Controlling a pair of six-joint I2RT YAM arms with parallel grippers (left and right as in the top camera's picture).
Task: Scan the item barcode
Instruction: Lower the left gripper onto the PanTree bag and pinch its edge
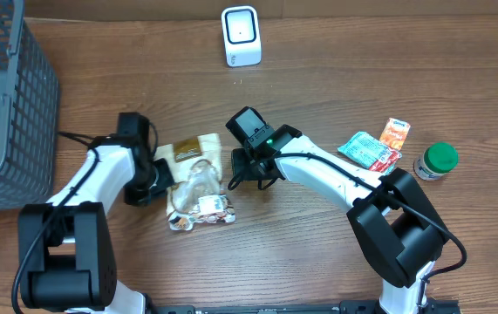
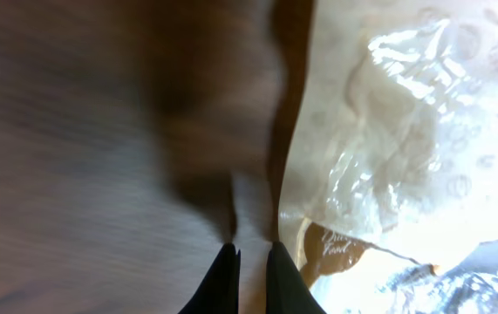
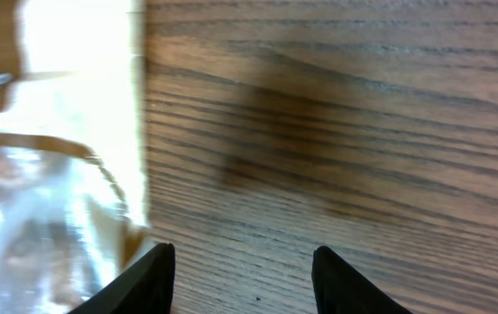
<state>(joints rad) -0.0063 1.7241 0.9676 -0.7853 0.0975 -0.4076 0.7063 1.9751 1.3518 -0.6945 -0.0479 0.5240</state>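
The item is a crinkly clear-and-brown snack bag point(image 1: 194, 179) lying flat in the middle of the wooden table. My left gripper point(image 1: 155, 180) sits low at the bag's left edge. In the left wrist view its black fingers point(image 2: 253, 250) stand shut on bare wood, with the bag point(image 2: 405, 131) just to their right and nothing between them. My right gripper point(image 1: 238, 171) is at the bag's right edge. It is open point(image 3: 244, 255) over bare wood, its left fingertip next to the bag point(image 3: 57, 174). The white scanner point(image 1: 241, 35) stands at the table's far edge. No barcode shows.
A grey wire basket point(image 1: 4, 105) fills the left back corner. At the right lie a teal-and-red packet point(image 1: 369, 148), an orange packet point(image 1: 395, 133) and a green-lidded jar point(image 1: 437, 160).
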